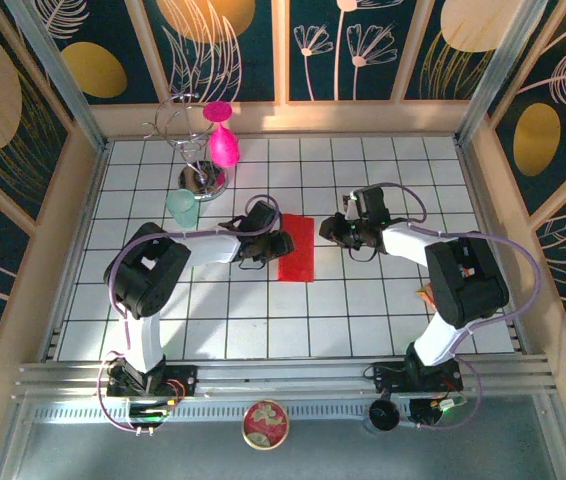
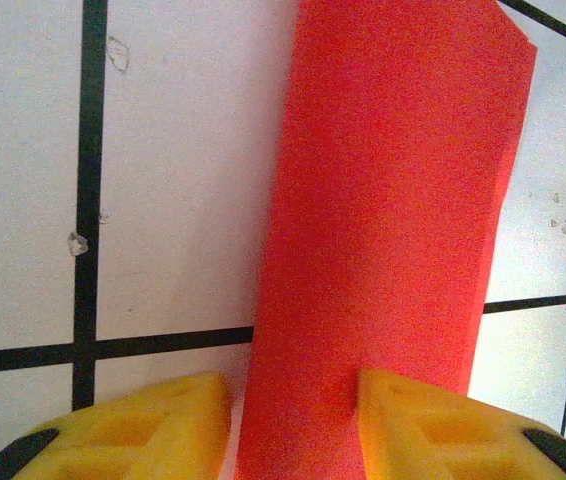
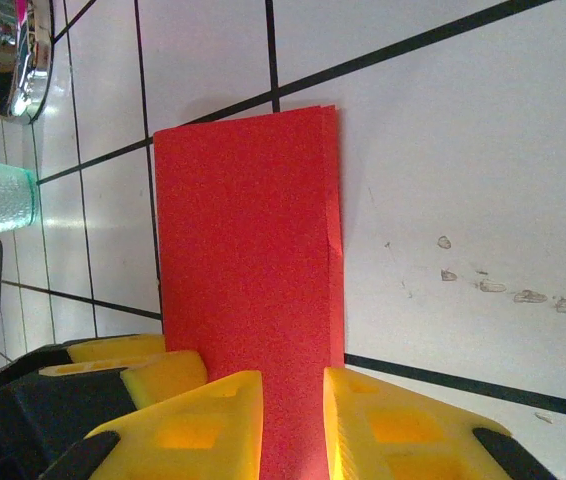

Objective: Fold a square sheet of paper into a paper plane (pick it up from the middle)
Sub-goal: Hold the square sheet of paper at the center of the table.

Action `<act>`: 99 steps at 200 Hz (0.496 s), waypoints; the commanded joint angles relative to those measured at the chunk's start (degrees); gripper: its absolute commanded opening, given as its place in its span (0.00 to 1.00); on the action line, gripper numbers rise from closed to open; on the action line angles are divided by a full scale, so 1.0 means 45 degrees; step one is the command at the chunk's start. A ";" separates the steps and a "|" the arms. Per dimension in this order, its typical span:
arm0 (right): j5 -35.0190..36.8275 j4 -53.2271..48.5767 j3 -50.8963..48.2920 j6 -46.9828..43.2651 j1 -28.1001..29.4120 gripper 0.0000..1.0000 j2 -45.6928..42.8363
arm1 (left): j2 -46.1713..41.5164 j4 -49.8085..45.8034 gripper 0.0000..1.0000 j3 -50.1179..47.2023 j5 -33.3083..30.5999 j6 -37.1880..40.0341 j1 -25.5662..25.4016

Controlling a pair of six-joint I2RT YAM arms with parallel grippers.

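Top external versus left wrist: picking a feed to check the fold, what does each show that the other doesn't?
Top external: the right gripper facing the left gripper across the red paper, a magenta goblet and green cup. Left wrist: the paper's offset layered edge, the left gripper's jaws apart at its near end. Shared: the folded paper on the tiled table.

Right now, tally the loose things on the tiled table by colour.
Red: 1, the folded paper
Pink: 1, the goblet
Pale green: 1, the cup
Silver: 1, the wire stand
Orange: 1, the thing by the right arm
Total: 5
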 commanded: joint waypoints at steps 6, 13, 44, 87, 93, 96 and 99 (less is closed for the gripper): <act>-0.0488 0.0614 -0.0293 0.0134 -0.0065 0.23 0.0136 | 0.1872 -0.0896 0.42 -0.0320 -0.0348 0.0237 -0.0251; -0.0642 0.0792 -0.0377 0.0120 -0.0064 0.23 0.0103 | 0.1935 -0.0884 0.42 -0.0305 -0.0358 0.0253 -0.0273; -0.0993 0.1111 -0.0461 0.0017 -0.0056 0.23 0.0043 | 0.2197 -0.0964 0.42 -0.0340 -0.0410 0.0315 -0.0361; -0.1306 0.1364 -0.0473 0.0047 0.0023 0.23 0.0166 | 0.2542 -0.1039 0.43 -0.0243 -0.0427 0.0466 -0.0421; -0.1342 0.1392 -0.0481 0.0054 0.0044 0.22 0.0220 | 0.2570 -0.1042 0.43 -0.0242 -0.0455 0.0529 -0.0448; -0.1347 0.1396 -0.0482 0.0056 0.0055 0.22 0.0237 | 0.2601 -0.1040 0.43 -0.0242 -0.0456 0.0545 -0.0457; -0.1365 0.1402 -0.0482 0.0056 0.0061 0.22 0.0252 | 0.2614 -0.1040 0.43 -0.0242 -0.0452 0.0549 -0.0456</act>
